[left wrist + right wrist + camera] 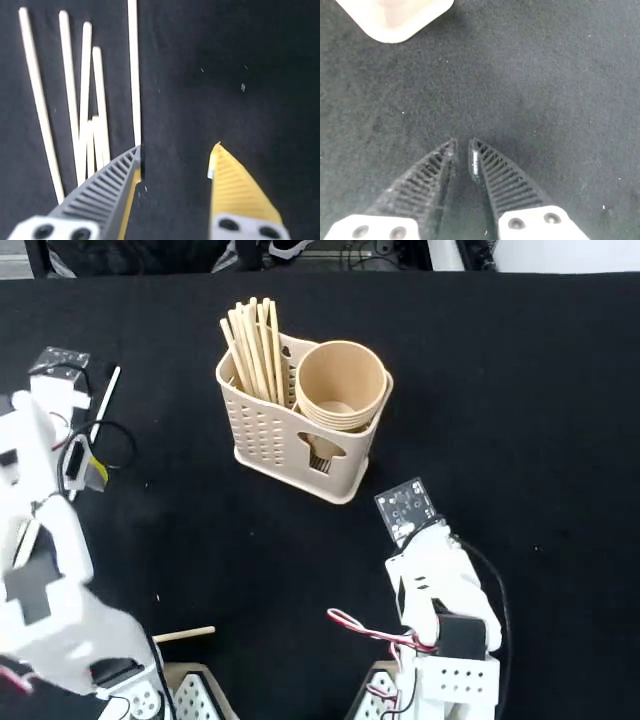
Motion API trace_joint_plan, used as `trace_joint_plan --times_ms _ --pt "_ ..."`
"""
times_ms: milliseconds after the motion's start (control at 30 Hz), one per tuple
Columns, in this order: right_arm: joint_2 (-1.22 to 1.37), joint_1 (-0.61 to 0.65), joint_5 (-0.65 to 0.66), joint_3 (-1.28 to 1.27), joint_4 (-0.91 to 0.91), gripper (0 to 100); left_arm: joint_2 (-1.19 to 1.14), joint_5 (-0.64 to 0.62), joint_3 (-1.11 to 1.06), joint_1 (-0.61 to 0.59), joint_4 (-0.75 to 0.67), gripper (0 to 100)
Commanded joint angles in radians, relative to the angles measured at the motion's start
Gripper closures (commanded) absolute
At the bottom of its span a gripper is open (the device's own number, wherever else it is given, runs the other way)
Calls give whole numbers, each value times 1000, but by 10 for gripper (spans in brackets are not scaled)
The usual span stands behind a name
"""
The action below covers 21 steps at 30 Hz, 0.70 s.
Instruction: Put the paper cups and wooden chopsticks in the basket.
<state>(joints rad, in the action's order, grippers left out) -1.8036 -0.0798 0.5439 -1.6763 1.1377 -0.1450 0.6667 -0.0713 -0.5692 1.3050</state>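
Basket mouth: chopsticks (255,350) crowd the left compartment of the basket (270,445), and stacked paper cups (340,385) fill the right one (little room in either).
Right of frame: bare table (540,390), open beside the basket.
Left edge: left arm (45,540) blocks passage.
Left gripper (175,157): bare table between its spread fingers (105,190); loose chopsticks (85,100) lie flat beside the grey one.

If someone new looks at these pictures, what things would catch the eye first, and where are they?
The pale basket near the middle of the black table stands out first, with a bundle of chopsticks in one compartment and stacked paper cups in the other. Next come the loose chopsticks lying on the table just ahead of the open left pincer.
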Motion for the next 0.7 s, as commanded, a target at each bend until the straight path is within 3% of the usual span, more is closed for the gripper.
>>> trace_joint_plan --times_ms 0,267,500,667 --pt "-71 9 3 5 -11 946 -141 49 202 18 63 787" --pt "-71 9 3 5 -11 946 -448 52 521 -7 180 788" --pt "-71 9 3 5 -11 946 -571 52 659 -8 242 789" --pt "-71 9 3 5 -11 946 -615 58 673 -5 236 885"
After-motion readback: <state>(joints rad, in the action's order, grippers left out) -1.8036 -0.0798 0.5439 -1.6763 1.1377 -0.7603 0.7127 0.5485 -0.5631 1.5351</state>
